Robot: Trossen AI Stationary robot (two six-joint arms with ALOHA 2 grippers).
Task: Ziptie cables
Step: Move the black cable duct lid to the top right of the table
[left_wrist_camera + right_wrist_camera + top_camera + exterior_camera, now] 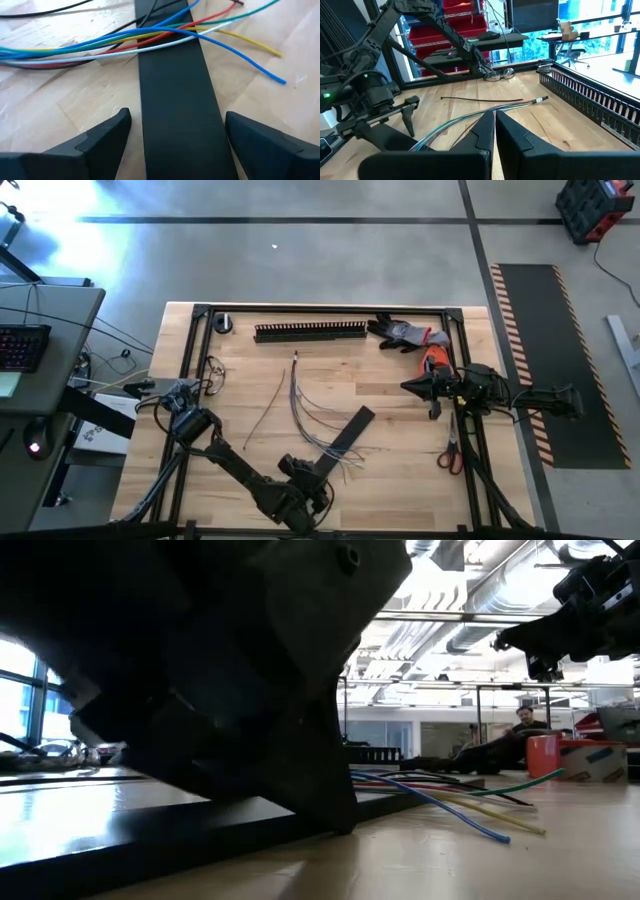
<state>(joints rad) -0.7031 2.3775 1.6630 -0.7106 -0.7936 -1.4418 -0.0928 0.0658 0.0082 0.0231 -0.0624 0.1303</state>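
Left gripper: the left gripper (175, 135) is low at the near edge of the table, its two dark fingers spread wide with nothing between them but the strip below.
Flat strip: a flat black plastic cover strip (172, 100) lies on the wood right under that gripper, one finger on each side, not touching that I can see.
Cables: the cables (100, 45), a loose bunch of thin bendy wires in blue, green, red, yellow, white and black, lie across the strip just past the fingers. In the view from above, the bunch runs from mid-table to the near side, where the ends fan out apart.
Step in hand: I think this is the start, getting hold of the strip. No tie is around the wires yet, and I see no tie for sure.
Next move: the spread fingers likely need to close on the strip, not on the wires.
Right gripper: the right gripper (495, 131) waits up off the table at the right side, fingers pressed together and empty.
Things that hold stuff: a long black slotted plastic duct (310, 332) lies at the far side; no wires are in it.
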